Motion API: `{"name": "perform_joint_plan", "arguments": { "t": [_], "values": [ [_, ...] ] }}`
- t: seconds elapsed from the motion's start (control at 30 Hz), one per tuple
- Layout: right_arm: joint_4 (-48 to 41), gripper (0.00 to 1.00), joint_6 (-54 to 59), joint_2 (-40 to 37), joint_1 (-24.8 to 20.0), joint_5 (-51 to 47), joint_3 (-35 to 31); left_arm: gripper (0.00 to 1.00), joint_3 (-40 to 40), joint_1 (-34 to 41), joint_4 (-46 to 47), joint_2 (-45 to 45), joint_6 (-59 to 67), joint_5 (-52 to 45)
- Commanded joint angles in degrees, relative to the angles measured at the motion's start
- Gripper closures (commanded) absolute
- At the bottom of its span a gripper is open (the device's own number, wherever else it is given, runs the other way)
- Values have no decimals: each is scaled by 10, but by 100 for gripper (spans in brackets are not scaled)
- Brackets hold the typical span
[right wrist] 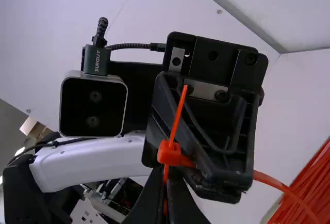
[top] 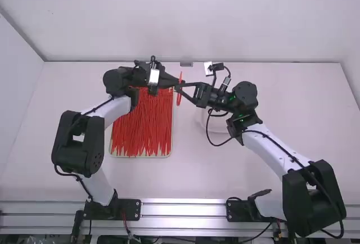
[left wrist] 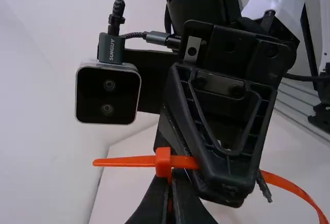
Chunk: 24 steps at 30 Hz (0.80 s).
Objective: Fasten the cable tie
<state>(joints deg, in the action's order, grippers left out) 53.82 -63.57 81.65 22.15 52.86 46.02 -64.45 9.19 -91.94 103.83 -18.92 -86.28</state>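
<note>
**Both arms meet at the pile's far right corner**

I see the left gripper [top: 171,84] and right gripper [top: 183,87] facing each other, both clamped on one cable tie [top: 180,96] between them. The mat [top: 140,156] of spare ties [top: 143,123] lies on the tabletop [top: 281,86], left of the meeting point and nearer the arm bases.

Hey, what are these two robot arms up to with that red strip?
They are fastening one red cable tie. The left gripper and right gripper both clamp it in the air, by the far corner of a pile of red ties on the table. Its tail appears threaded through its head, leaving a loop.
</note>
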Motion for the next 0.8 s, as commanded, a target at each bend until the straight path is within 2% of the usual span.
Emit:
{"name": "perform_joint_plan", "arguments": {
  "t": [0.0, 0.77],
  "values": [
    [4, 100, -6, 1, -28, -45, 17, 99, 11, 11, -8, -3, -1, -35],
    [26, 100, -12, 1, -42, -54, 24, 99, 33, 21, -8, -3, 24, -35]
  ]
}}
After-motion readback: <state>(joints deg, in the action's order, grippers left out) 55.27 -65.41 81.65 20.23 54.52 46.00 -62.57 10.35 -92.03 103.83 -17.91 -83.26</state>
